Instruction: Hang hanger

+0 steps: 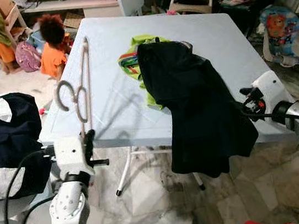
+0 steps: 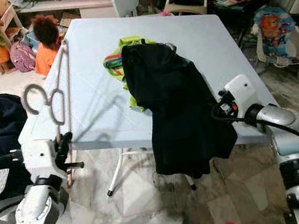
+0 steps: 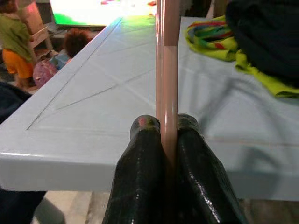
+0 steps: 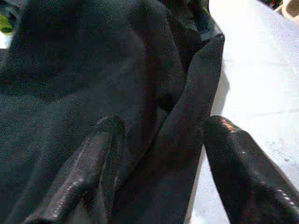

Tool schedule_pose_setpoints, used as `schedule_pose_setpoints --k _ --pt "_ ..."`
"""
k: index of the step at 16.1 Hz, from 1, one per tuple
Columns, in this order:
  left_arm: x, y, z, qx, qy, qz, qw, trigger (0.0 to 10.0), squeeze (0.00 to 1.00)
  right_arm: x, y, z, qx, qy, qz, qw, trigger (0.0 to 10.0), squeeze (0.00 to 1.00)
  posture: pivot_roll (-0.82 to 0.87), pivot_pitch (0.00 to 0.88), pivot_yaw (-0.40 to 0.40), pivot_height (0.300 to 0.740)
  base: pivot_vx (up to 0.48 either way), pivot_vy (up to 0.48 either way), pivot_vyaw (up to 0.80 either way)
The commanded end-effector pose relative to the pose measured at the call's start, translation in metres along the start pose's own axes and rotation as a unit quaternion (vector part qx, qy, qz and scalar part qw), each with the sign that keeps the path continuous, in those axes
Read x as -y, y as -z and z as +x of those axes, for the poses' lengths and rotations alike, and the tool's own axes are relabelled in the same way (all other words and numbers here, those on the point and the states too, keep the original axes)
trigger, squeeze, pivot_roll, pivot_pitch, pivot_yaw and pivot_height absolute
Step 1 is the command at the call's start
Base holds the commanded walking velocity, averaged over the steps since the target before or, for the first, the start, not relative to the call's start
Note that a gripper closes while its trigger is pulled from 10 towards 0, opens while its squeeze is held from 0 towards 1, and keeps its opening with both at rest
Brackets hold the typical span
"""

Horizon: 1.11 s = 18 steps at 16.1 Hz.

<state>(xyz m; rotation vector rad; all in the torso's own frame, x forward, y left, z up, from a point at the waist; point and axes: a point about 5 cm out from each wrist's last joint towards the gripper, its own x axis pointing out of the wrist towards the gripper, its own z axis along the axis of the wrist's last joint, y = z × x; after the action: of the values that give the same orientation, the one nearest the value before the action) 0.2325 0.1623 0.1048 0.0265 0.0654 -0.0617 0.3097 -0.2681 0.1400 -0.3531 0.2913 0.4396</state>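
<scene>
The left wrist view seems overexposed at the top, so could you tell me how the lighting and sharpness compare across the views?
Left wrist view: blown-out glare behind the table; left gripper shut on the pink hanger, sharp. Right wrist view: dim, soft; right gripper open at the black garment. Eye views: evenly lit, hanger shadow on the tabletop.

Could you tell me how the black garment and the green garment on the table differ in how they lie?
The black garment hangs over the table's front edge; the green garment lies wholly on the tabletop. The black one sits on top, the green one is partly buried beneath it. The right gripper straddles a fold of the black one, open; the green one is untouched. Both are crumpled.
</scene>
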Motion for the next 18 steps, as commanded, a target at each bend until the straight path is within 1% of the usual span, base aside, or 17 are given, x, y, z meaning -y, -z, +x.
schedule_pose_setpoints --k 1,3,4,5,7,8,10,11,13,15,17,18 --pt "0.002 -0.006 -0.001 0.007 0.002 0.005 1.000 10.0 0.00 -0.001 0.000 -0.002 -0.008 0.005 0.000 1.000 10.0 1.00 0.00 0.025 -0.070 0.740 0.000 0.000 0.00" --pt "0.004 -0.008 -0.003 0.006 0.007 0.001 1.000 10.0 0.00 -0.021 0.011 -0.007 -0.047 -0.036 0.027 0.998 10.0 1.00 0.01 0.039 -0.075 0.740 0.000 0.000 0.00" --pt "0.004 -0.009 -0.004 0.004 0.007 0.001 1.000 10.0 0.00 -0.029 0.014 -0.010 -0.060 -0.065 0.052 0.995 10.0 1.00 0.02 0.043 -0.077 0.740 0.000 0.000 0.00" --pt "0.003 -0.009 -0.005 0.003 0.007 0.000 1.000 10.0 0.00 -0.032 0.014 -0.011 -0.064 -0.078 0.072 0.992 10.0 1.00 0.02 0.045 -0.079 0.740 0.000 0.000 0.00" --pt "0.003 -0.008 -0.007 -0.002 0.008 -0.001 1.000 10.0 0.00 -0.035 0.016 -0.011 -0.079 -0.079 0.091 0.990 10.0 1.00 0.02 0.047 -0.080 0.740 0.000 0.000 0.00" --pt "0.006 -0.008 -0.007 -0.002 0.010 -0.004 1.000 10.0 0.00 -0.044 0.020 -0.005 -0.086 -0.074 0.116 0.987 10.0 0.00 0.02 0.048 -0.085 0.740 0.000 0.000 0.00" --pt "0.008 -0.010 -0.006 -0.001 0.012 -0.006 1.000 10.0 0.00 -0.054 0.026 0.006 -0.096 -0.053 0.126 0.986 10.0 0.00 0.03 0.049 -0.087 0.740 0.000 0.000 0.00" --pt "0.009 -0.011 -0.007 -0.002 0.013 -0.007 1.000 10.0 0.00 -0.063 0.030 0.015 -0.104 -0.029 0.135 0.985 0.0 0.00 0.04 0.052 -0.090 0.740 0.000 0.000 0.00" --pt "0.009 -0.011 -0.008 -0.002 0.011 -0.006 1.000 10.0 0.00 -0.079 0.030 0.028 -0.104 -0.010 0.137 0.985 0.0 0.00 0.05 0.053 -0.096 0.740 0.000 0.000 0.00" --pt "0.007 -0.011 -0.010 -0.002 0.007 -0.005 1.000 10.0 0.00 -0.086 0.031 0.033 -0.103 -0.001 0.147 0.984 0.0 0.00 0.06 0.051 -0.104 0.740 0.000 0.000 0.00" --pt "0.008 -0.011 -0.011 -0.003 0.007 -0.004 1.000 10.0 0.00 -0.086 0.031 0.039 -0.092 0.032 0.186 0.978 0.0 0.00 0.07 0.045 -0.113 0.740 0.000 0.000 0.00" --pt "0.008 -0.012 -0.009 -0.001 0.006 -0.004 1.000 10.0 0.00 -0.080 0.031 0.041 -0.084 0.061 0.207 0.973 0.0 0.00 0.07 0.039 -0.118 0.740 0.000 0.000 0.00"
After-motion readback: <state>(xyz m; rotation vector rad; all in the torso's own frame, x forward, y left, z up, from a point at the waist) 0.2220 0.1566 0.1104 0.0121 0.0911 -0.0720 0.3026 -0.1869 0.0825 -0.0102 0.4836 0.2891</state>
